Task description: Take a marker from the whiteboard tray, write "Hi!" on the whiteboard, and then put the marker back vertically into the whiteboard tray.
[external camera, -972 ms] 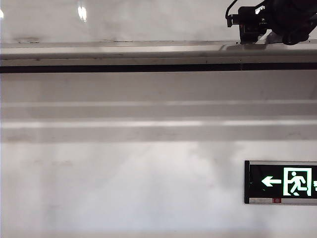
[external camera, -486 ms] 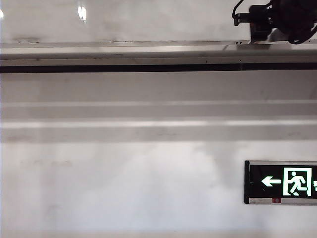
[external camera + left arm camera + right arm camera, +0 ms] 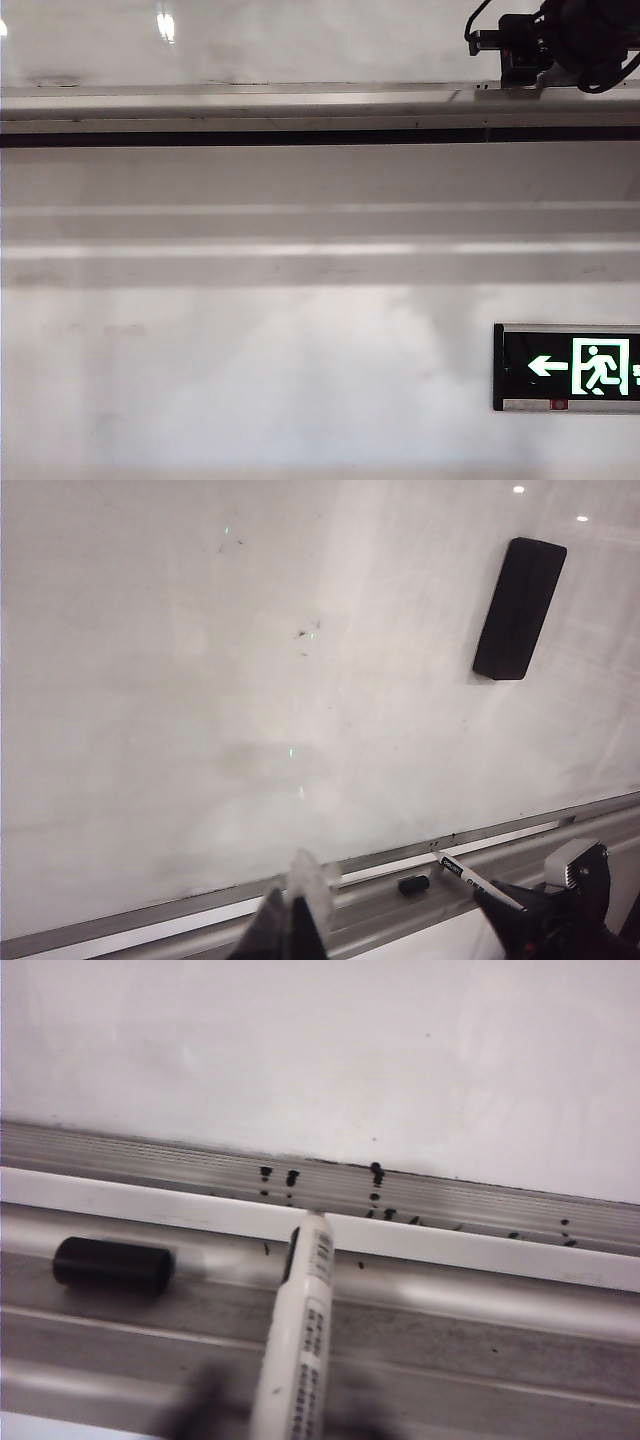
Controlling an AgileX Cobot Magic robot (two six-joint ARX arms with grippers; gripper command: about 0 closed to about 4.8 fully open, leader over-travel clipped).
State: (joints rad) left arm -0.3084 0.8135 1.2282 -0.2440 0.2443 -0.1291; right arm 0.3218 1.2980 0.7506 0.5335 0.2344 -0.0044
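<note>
- You face a glossy whiteboard (image 3: 250,660) with faint grey smudges; a black eraser (image 3: 519,608) clings to it at the upper right of the left wrist view, and a green exit sign (image 3: 570,366) shows at the lower right of the exterior view
- The whiteboard tray (image 3: 250,105) runs across the upper part of the exterior view; in the right wrist view it is speckled with dark ink marks
- The marker (image 3: 300,1330) lies tilted at the bottom centre of the right wrist view, its barrel passing between the blurred dark jaws of the right gripper (image 3: 275,1410); you cannot tell whether they already pinch it
- A loose black cap (image 3: 112,1264) rests in the tray just to its left, apart from the marker
- The left gripper (image 3: 295,920) hangs at the bottom of its own view, holding nothing; how far its fingers stand apart you cannot tell
- Risk: the grip sits far from the tip, so the marker could pivot or slip while lifting, or nudge the cap off the ledge
</note>
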